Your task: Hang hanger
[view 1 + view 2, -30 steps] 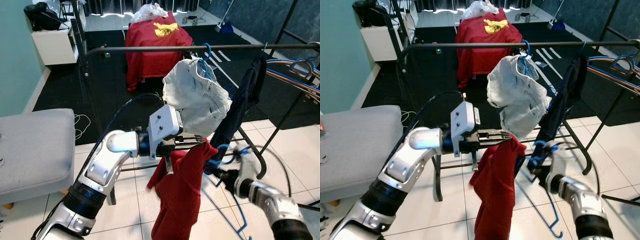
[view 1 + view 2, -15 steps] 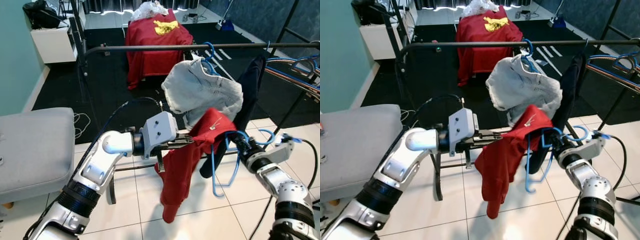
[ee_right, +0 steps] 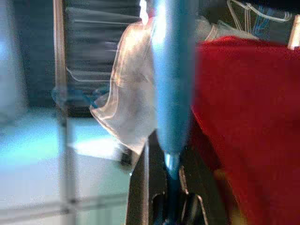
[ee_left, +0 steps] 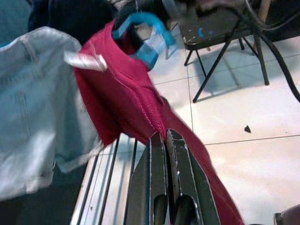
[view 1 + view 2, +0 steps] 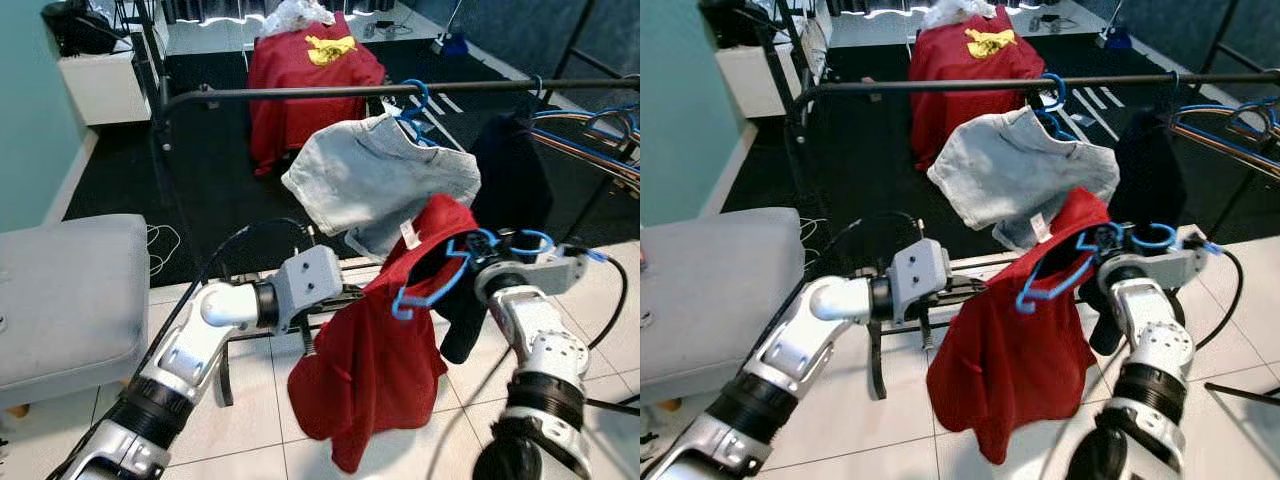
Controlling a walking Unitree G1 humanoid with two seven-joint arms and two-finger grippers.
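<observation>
Left tool (image 4: 165, 140): fingers pressed together, pinching a fold of the red cloth garment (image 5: 375, 370) at near centre.
Right tool (image 3: 166, 197): closing on the stem of the blue plastic hanger (image 5: 432, 285), holding it up at right, hook end towards the right.
Red garment: draping from the hanger, hanging between the two tools.
Black metal rail (image 5: 330, 93): running left to right, far and above the hanger; the right arm is nearer, so the hook is needing to go up and away.
Pale denim garment (image 5: 375, 180): already hanging from the rail on its own blue hanger.
</observation>
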